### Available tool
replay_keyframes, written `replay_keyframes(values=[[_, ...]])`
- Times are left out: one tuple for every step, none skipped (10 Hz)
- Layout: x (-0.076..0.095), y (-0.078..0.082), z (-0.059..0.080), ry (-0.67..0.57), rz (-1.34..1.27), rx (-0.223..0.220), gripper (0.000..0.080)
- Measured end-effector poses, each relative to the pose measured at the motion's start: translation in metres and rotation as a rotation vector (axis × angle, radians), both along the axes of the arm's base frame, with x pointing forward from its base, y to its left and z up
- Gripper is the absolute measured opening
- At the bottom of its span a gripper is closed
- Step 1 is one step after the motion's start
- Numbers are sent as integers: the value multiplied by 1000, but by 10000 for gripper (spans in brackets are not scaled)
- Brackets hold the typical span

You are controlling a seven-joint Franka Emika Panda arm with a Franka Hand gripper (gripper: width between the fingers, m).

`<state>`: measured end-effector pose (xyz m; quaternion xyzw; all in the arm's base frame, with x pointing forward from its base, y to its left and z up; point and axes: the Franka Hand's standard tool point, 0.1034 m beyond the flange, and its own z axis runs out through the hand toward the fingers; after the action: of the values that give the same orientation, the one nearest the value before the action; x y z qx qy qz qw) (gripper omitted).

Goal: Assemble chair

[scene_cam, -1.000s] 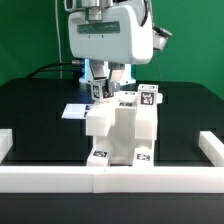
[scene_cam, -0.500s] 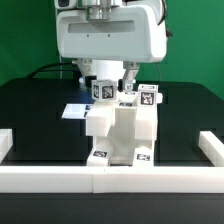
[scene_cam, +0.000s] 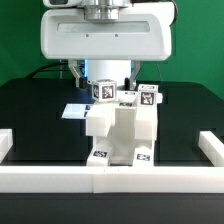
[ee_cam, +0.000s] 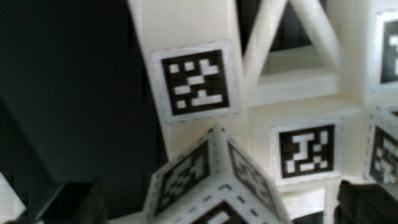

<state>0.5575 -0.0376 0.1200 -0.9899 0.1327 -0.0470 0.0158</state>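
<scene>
Chair (scene_cam: 122,128) parts are sitting stacked together on the black table (scene_cam: 35,115), pressed right against the long white border wall (scene_cam: 110,177) that is running along the near edge in the exterior view. I am using that wall as my landmark. The white blocky assembly is rising straight up from behind the wall's middle, with two tags showing low on its front face just above the wall and more tags showing on its upper pieces. A flat white marker board (scene_cam: 73,111) is lying on the table further back from the wall, towards the exterior view's left of the chair.

I am seeing the arm's big white housing (scene_cam: 105,35) hanging above the chair, well above the wall, filling the upper part of the exterior view. The gripper (scene_cam: 106,82) is reaching down from under it to the top rear of the chair, just at a tagged piece (scene_cam: 101,91) there.

Through the wrist view I am looking at close white chair surfaces carrying tags (ee_cam: 196,82), with a dark fingertip (ee_cam: 68,198) showing at the frame's edge. The fingers are apart, not clamped on anything.
</scene>
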Motion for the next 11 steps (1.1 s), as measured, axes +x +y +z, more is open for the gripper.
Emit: replay_keyframes(values=[[0,0,0,-1,51,-5,649],[0,-2,0,-2,156,-17,649],[0,-3,0,-2,262,-31,649],[0,-3,0,-2,305,-36,649],[0,-3,0,-2,351,-42,649],[0,-3,0,-2,394,-46,649],[0,-3,0,-2,394,-46,531],[0,-4,0,-2,392,-46,397],[0,-4,0,-2,385,-45,397],[0,-4,0,-2,365,-44,286],[0,-4,0,-2,365,-44,286]])
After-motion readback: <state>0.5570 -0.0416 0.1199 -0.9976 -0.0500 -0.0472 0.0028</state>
